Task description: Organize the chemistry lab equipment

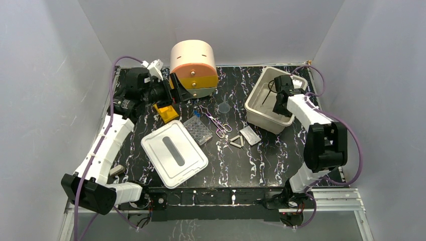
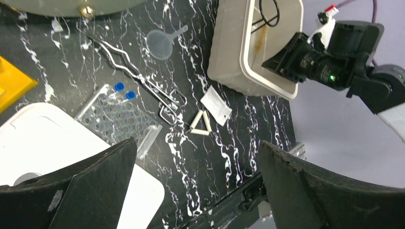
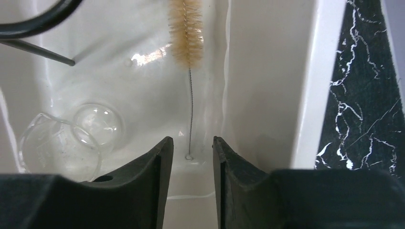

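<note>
Fingers (image 3: 143, 191) of the right gripper (image 3: 192, 143) stand slightly parted, holding nothing, over the test-tube brush (image 3: 186, 33) lying loose in the white bin (image 3: 267, 71) — drop-off apparently done, so next means lifting clear; the left gripper (image 2: 197, 145) gapes empty.

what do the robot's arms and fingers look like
Both are alike: the left arm and right arm have white moulded links joined by chunky black joint housings, with a purple cable looping along each. The fingers are matte black, broad, tapering to blunt tips. A small red light glows on the right wrist.
</note>
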Motion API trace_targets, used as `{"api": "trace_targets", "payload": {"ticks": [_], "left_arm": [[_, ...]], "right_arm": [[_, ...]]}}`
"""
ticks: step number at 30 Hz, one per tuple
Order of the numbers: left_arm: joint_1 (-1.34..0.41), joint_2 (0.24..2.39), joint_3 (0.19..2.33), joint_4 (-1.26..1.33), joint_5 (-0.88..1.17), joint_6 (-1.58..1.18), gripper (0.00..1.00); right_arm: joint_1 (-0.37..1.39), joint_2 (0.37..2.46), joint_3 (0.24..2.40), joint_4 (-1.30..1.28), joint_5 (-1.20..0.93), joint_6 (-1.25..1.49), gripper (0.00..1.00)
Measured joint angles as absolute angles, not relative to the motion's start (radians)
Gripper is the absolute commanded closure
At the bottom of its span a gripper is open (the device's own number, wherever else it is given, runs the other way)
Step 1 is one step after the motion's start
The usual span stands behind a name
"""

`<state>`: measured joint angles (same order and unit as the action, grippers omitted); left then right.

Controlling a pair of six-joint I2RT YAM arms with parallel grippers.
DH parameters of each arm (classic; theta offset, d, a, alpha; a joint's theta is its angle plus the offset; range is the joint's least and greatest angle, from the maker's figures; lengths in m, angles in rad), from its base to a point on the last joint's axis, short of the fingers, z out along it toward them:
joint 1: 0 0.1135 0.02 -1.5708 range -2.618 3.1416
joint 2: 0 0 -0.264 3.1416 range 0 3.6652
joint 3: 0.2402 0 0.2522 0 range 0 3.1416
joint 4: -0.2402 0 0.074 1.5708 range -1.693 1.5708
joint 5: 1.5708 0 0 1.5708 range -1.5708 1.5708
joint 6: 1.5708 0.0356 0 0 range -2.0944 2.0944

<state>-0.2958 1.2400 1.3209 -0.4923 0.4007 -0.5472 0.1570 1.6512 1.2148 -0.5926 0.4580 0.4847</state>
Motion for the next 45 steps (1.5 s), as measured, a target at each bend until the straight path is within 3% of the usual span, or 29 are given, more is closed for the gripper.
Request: {"api": "trace_targets", "payload": {"ticks": [11,17,23,31,45], "left_arm": [[-0.299,1.362,1.398,-0.423,0.298,-0.601,0.02],[-0.299,1.396,1.398,-0.376,0.265,-0.633,0.02],[-0.299,1.415,1.408,-0.353,0.249,-0.671,0.02],[-0.299,1.388,1.396,-0.381,0.158,-0.674,0.02],[-0.300,1.325,1.316,-0.372,0.104,-0.665,0.02]], "right_arm": [[0.156,1.489,1.377,-0.653,0.388,0.427,0.45],[0.166,1.419,1.427,-0.623,0.216,0.363,0.38],[0.323,1.463,1.476,-0.587,0.093,0.273,0.29],[0.525,1.642,1.573,-0.546,0.083,0.243,0.36],[0.551,2.045,1.748,-0.549,0.125,0.289,0.47]]}}
